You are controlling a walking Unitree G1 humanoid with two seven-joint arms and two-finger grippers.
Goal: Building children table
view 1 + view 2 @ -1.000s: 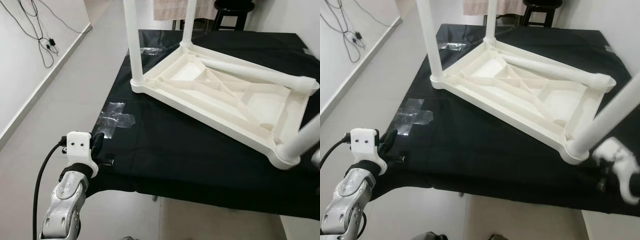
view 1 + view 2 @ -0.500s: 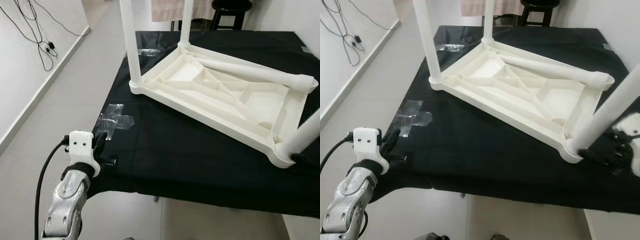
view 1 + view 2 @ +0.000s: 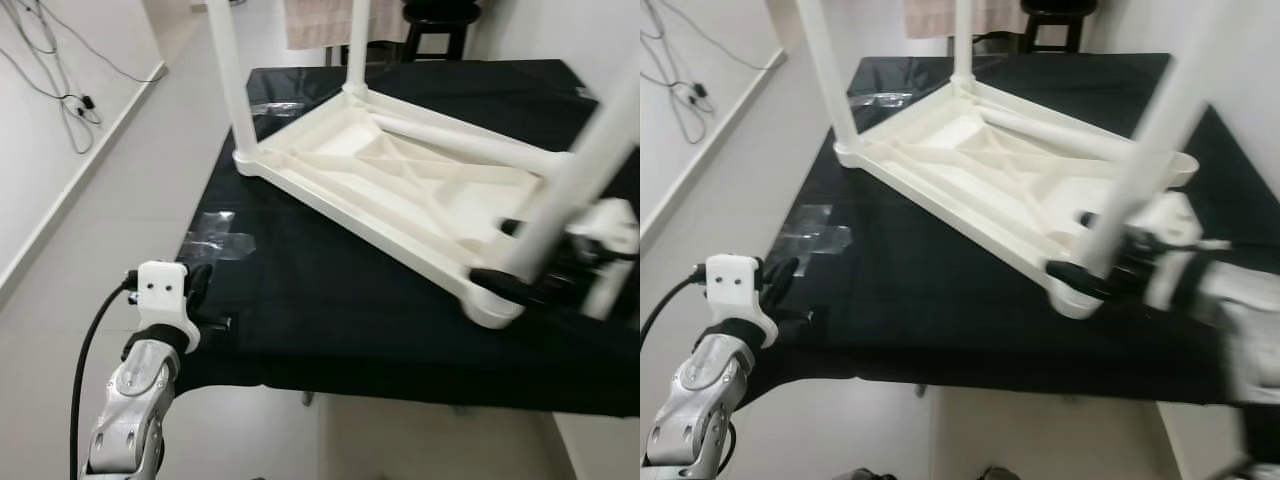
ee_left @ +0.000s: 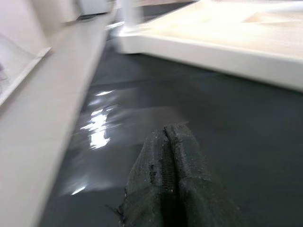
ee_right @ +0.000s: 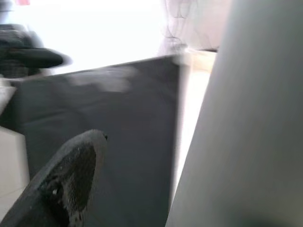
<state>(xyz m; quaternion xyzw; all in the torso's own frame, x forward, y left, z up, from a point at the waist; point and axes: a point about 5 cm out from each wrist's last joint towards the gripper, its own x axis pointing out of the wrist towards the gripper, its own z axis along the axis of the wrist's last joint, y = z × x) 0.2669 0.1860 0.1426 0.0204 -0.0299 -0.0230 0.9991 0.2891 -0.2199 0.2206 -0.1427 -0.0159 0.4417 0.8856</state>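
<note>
Table leg (image 3: 1145,160) between right gripper (image 3: 1102,255) fingers

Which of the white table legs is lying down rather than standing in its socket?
The leg lying along the far edge of the upturned table frame. The other three stand upright at corners, one beside the right tool.

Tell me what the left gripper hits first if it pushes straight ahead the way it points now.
Probably the white table frame's long side rail. The left gripper points across bare black cloth toward it, fingers pressed together; how far off the rail lies is unclear.
</note>
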